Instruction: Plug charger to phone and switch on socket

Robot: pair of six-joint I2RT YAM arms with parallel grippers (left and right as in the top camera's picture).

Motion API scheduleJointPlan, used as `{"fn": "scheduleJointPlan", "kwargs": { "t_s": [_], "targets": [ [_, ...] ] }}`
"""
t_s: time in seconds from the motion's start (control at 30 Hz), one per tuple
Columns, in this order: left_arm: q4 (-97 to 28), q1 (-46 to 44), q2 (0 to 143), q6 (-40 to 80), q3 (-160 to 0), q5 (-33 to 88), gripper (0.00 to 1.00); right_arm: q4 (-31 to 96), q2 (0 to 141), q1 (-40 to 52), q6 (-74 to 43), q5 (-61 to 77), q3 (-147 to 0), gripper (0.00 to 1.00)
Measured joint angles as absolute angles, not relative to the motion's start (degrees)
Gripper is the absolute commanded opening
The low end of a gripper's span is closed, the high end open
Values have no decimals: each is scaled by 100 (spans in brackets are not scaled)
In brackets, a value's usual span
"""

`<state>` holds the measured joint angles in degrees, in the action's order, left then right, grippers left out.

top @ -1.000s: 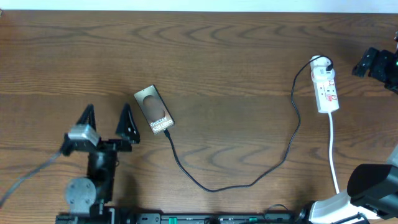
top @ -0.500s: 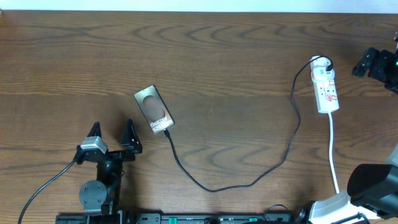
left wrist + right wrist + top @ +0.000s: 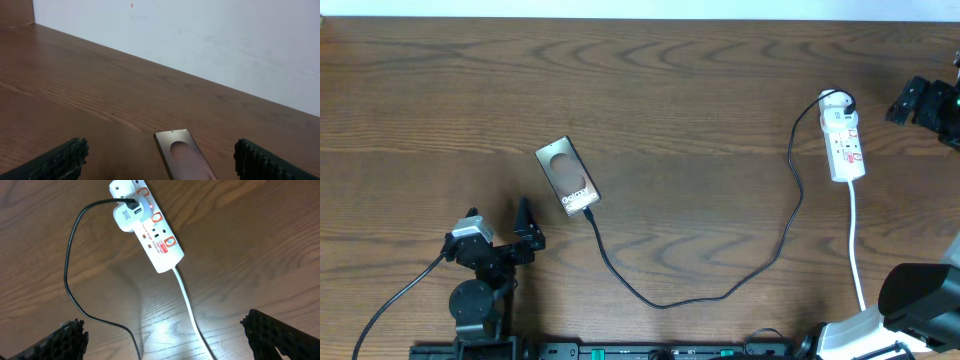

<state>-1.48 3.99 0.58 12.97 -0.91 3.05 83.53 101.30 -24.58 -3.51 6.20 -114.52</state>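
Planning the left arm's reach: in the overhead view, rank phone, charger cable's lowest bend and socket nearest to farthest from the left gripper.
1. The phone, just ahead and right of the left gripper.
2. The charger cable's lowest bend, mid-table near the front edge.
3. The socket, far right.

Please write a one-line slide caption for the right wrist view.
Open right gripper facing a white power strip with a thin black charger cable plugged in.

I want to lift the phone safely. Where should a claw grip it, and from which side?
Probably the two long edges of the phone, near the middle, coming down from above: it lies flat, and the charger leaves its near short end.
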Motion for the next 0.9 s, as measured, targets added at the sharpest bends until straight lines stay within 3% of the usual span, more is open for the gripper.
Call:
{"fn": "scheduleJointPlan", "kwargs": {
  "t_s": [0.9],
  "targets": [
    [-148, 399, 58, 1212, -91, 305, 95, 8353, 10130, -2458, -351, 620, -11452, 99]
  ]
}}
